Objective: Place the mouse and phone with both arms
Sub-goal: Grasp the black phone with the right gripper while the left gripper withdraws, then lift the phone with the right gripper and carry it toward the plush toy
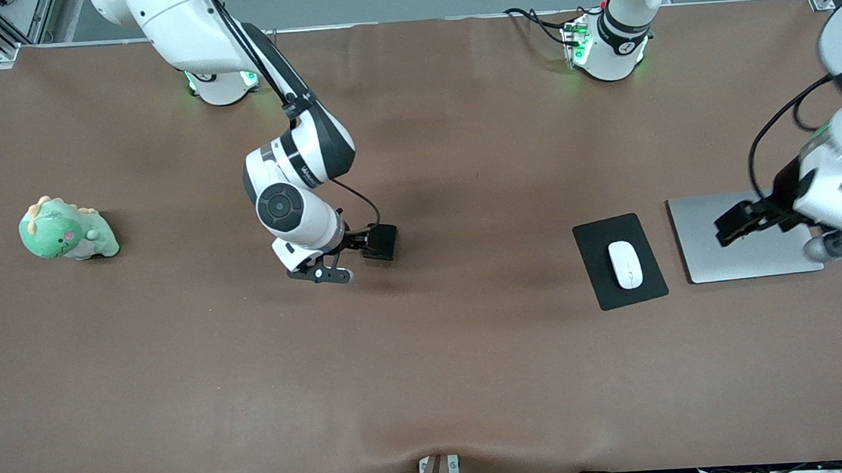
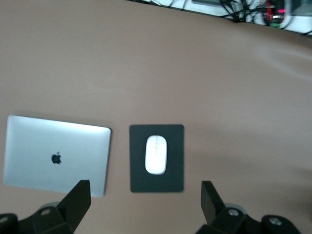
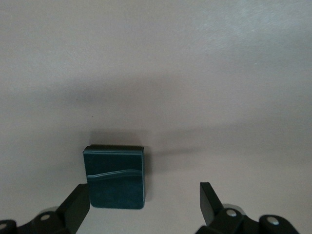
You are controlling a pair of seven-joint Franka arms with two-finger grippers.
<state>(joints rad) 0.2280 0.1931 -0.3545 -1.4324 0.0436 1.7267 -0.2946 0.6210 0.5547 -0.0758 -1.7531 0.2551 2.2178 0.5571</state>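
Observation:
The white mouse (image 1: 625, 264) lies on a black mouse pad (image 1: 601, 245). It also shows in the left wrist view (image 2: 156, 155), small and well below. My left gripper (image 2: 145, 200) is open and empty. It hangs high over the silver laptop's end toward the left arm (image 1: 836, 246). The black glossy phone (image 3: 115, 176) lies flat on the table, close to one finger (image 3: 78, 204) of my right gripper (image 3: 144, 204). That gripper is open, low over mid-table (image 1: 320, 274), not touching the phone. I can pick the phone out beside the right hand in the front view.
A closed silver laptop (image 1: 745, 237) lies beside the mouse pad, toward the left arm's end; it shows in the left wrist view (image 2: 56, 156). A green plush dinosaur (image 1: 66, 230) sits toward the right arm's end of the brown table (image 1: 428, 380).

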